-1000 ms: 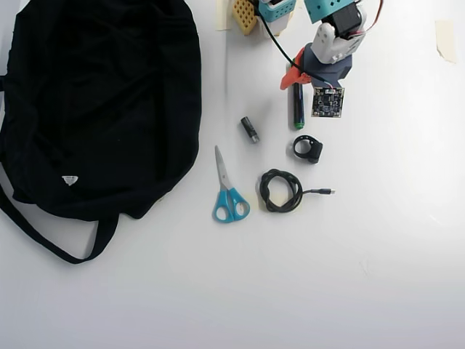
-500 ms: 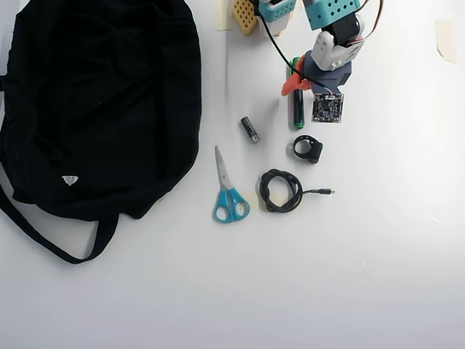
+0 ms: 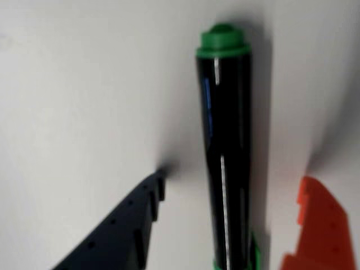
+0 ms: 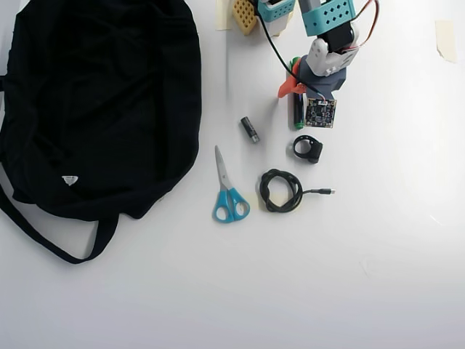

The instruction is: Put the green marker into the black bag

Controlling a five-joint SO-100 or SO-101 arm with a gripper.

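Straddling the slim black-barrelled green marker (image 3: pixel 228 163) with the two-finger gripper (image 3: pixel 236 225), jaws spread: dark blue finger (image 3: pixel 121 230) on the left of the wrist view, orange finger (image 3: pixel 315 225) on the right, neither touching the barrel. Lying flat on the white table (image 4: pixel 363 254), marker pointing lengthwise up the wrist view, small green end cap (image 3: pixel 223 39) at the far tip, a sliver of green collar at the bottom edge. Sitting about midway between the dark finger and the orange one, so roughly centred.

Seen from overhead, gripper (image 4: pixel 298 98) hanging over the marker (image 4: pixel 297 116), middle of the barrel covered by the orange finger, lower part in view beside the small circuit board (image 4: pixel 320 113). Resting well apart to the left: large soft black fabric bag (image 4: pixel 94 102), opening not distinguishable. Lying between: short grey-black cylinder (image 4: pixel 250 129), blue-handled scissors (image 4: pixel 228 190). Sitting just below the marker: small black ring (image 4: pixel 308 149) and coiled black cable (image 4: pixel 280 190).

Risking, as a judgement: closing off-centre and rolling the round barrel away; pinching near one end and tipping on lift; dragging over the cylinder or scissors on the way to the bag; dropping on closed fabric.

Blurring in the wrist view; fingertip height above the table not readable; green ends both visible overhead.
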